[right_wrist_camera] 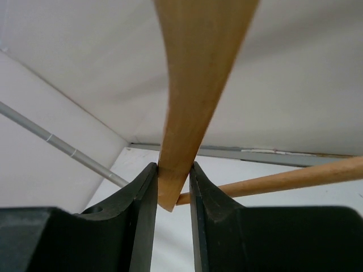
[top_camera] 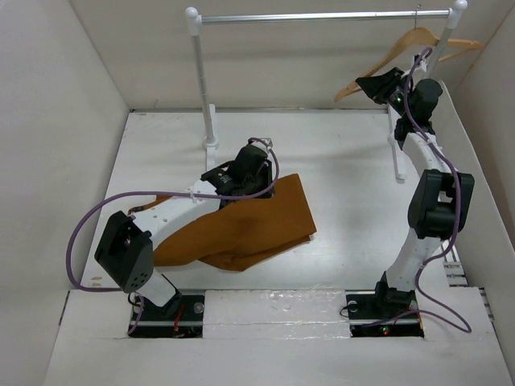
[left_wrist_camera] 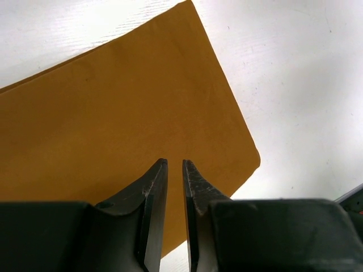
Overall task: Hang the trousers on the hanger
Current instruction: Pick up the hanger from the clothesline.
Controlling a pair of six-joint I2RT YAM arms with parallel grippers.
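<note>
Operator: Grip report. My right gripper (right_wrist_camera: 173,167) is clamped on the hanger (right_wrist_camera: 193,85), pinching only the very tip of one wooden arm. The hanger hangs by its hook (top_camera: 418,18) from the silver rail (top_camera: 322,16), far right.

Desk: Risk there?

Operator: Thin bite. If I pull sideways, I judge the wood could slide out of the jaws, or the hanger could pivot on the hook and swing. The hook might also snag the rail when I lift it off.

Desk: Left side?

Operator: My left gripper (left_wrist_camera: 175,163) hovers over the trousers (left_wrist_camera: 113,113), jaws drawn to a narrow slit, nothing between them. The trousers lie folded flat on the table (top_camera: 338,161), near left of centre, well apart from the hanger.

Desk: Worry?

Operator: Going down this narrow, I would only press the cloth, not pinch it. The cloth lies smooth, with no ridge to catch. I would guess that grabbing just the top layer lets the fold open and the legs drag. I cannot tell from the wrist view how close the tips are to the cloth.
</note>
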